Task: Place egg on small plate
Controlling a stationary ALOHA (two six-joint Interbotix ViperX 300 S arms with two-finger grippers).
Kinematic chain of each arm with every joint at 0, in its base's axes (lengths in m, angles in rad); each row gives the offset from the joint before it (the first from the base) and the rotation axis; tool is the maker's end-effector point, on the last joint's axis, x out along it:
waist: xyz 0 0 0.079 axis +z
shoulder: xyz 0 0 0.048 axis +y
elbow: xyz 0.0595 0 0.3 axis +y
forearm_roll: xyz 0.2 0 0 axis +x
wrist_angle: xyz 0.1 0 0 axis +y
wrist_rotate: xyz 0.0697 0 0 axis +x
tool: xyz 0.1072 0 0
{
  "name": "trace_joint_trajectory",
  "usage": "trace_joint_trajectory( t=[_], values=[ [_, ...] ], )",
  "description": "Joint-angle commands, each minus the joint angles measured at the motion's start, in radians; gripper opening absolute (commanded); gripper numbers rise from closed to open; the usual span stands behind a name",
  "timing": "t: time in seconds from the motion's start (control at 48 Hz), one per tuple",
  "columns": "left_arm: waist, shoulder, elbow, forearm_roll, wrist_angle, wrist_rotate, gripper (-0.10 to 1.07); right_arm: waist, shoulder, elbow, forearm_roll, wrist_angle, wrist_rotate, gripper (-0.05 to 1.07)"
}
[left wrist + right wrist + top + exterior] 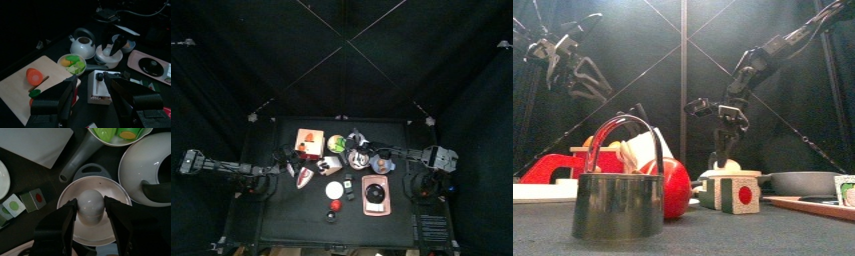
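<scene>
A pale egg (91, 199) lies in the middle of the white pot (100, 182). My right gripper (91, 208) hangs straight over it, open, with one jaw on either side of the egg and the egg resting in the pot. The left wrist view shows the same pot (105, 60) with the right gripper (115, 46) dipping into it. In the front view the right gripper (727, 128) points down at the table's middle. My left gripper (93, 102) stands open and holds nothing, at the table's left, back from the objects.
Close around the pot stand a white kettle (150, 163) and a pan of green pieces (72, 62) with a long grey handle (80, 158). A cutting board (33, 80) lies to the left and a pink tray (153, 60) to the right. A metal cup (620, 200) and a red apple (676, 185) stand at the front.
</scene>
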Motion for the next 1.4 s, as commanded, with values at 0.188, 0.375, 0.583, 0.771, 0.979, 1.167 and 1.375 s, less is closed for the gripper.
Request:
trace_joint_trajectory(
  t=[0.188,0.375,0.583,0.771,0.979,1.167,1.375],
  values=[
    [-0.002,-0.002,-0.018,0.014,-0.118,0.003,0.84,0.075,-0.11,-0.011,0.009,-0.006,0.212,0.62],
    [-0.003,-0.002,-0.023,0.02,-0.143,0.002,0.84,0.129,-0.155,0.009,-0.005,-0.021,0.376,0.62],
    [-0.009,0.0,-0.025,0.023,-0.167,0.003,0.84,0.183,-0.175,0.052,-0.015,-0.091,0.506,0.62],
    [-0.009,-0.002,-0.017,0.038,-0.173,0.003,0.84,0.216,-0.179,0.075,-0.018,-0.179,0.612,0.62],
    [-0.009,-0.002,-0.015,0.037,-0.173,0.003,0.84,0.236,-0.179,0.095,-0.021,-0.301,0.693,0.62],
    [-0.009,-0.002,-0.015,0.035,-0.175,0.002,0.84,0.247,-0.179,0.095,-0.015,-0.31,0.742,0.62],
    [-0.009,-0.002,-0.014,0.034,-0.173,0.003,0.84,0.264,-0.179,0.091,-0.021,-0.31,0.799,0.62]
  ],
)
